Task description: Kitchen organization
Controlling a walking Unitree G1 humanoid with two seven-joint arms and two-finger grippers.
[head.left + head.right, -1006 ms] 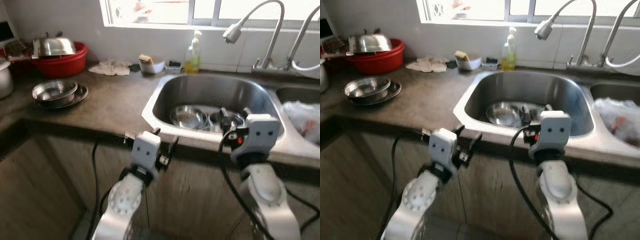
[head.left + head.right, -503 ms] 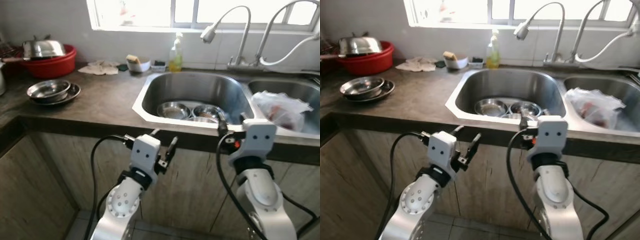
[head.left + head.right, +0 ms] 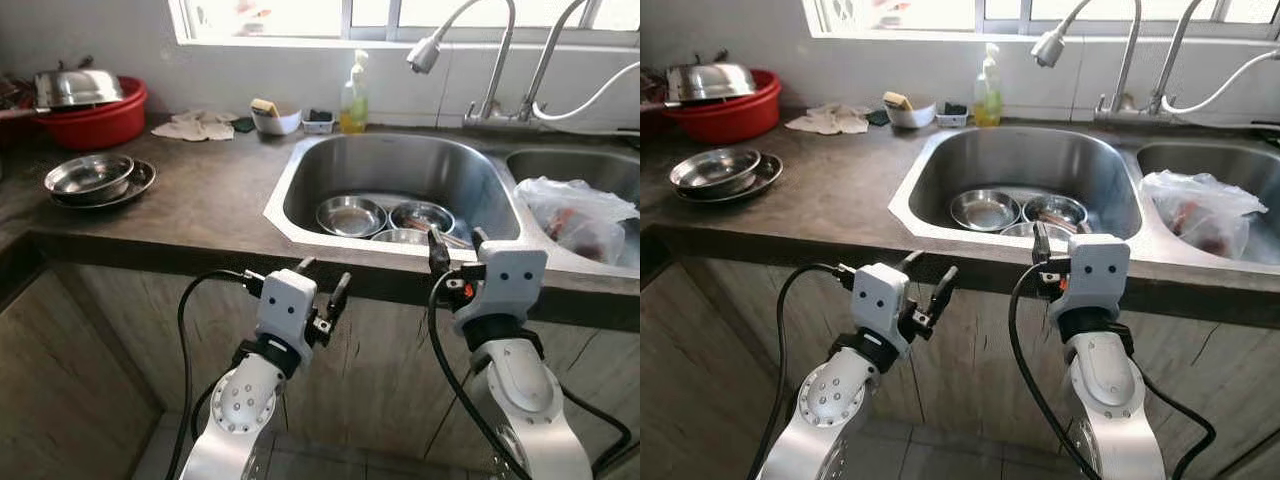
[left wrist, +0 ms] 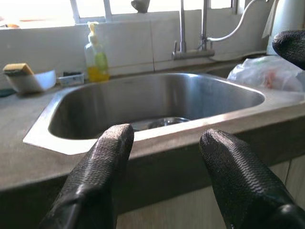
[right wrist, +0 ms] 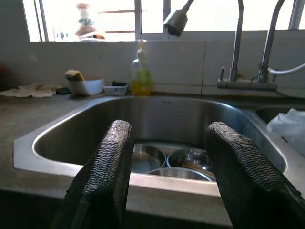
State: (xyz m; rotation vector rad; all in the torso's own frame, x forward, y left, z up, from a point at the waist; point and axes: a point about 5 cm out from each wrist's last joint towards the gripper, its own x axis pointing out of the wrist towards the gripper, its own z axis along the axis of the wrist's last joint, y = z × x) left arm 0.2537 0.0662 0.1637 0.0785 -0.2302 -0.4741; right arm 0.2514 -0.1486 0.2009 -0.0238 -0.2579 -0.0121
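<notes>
Steel bowls (image 3: 351, 215) at twelve o'clock look light, stiff and slippery; take the rim with either empty, wide-spread gripper (image 3: 451, 247).

Two silver arms with round, disc-like joints; each ends in a pale boxy wrist block with two small dark dots on its face; the right block bears a small red mark at its side; black cables loop from both wrists; the fingers (image 5: 102, 176) are long, black, with a woven, ribbed texture.
</notes>
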